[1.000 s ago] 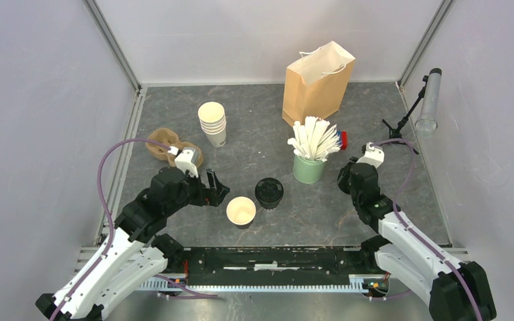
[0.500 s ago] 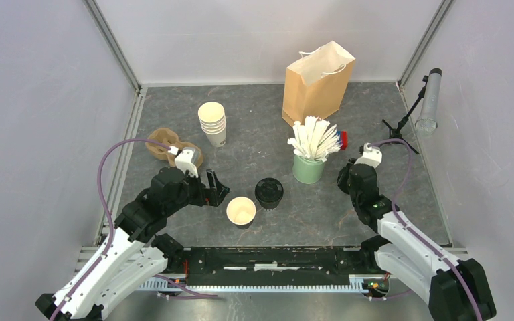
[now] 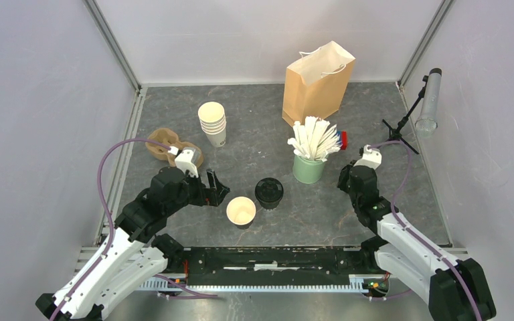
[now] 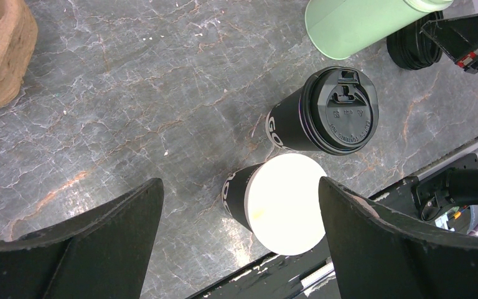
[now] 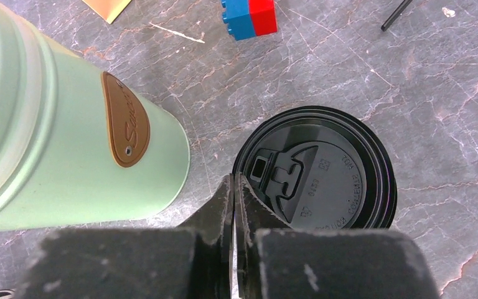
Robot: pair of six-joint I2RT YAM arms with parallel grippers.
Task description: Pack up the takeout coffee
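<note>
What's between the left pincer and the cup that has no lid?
Nothing, just bare grey tabletop between the open left pincer and the lidless cup, clearest in the left wrist view.

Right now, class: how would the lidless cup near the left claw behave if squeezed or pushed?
The lidless cup lacks a lid's bracing, so its paper rim probably flexes. Standing upright and narrow, it may tip if pushed high. Contents unclear.

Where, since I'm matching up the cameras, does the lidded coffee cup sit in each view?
Top external: lidded coffee cup, centre, just right of the open cup.
Left wrist: lidded coffee cup upper right, above the open cup.
Right wrist: not in it; that black lid lies loose.
Shared landmark: the green cup, in all three.
</note>
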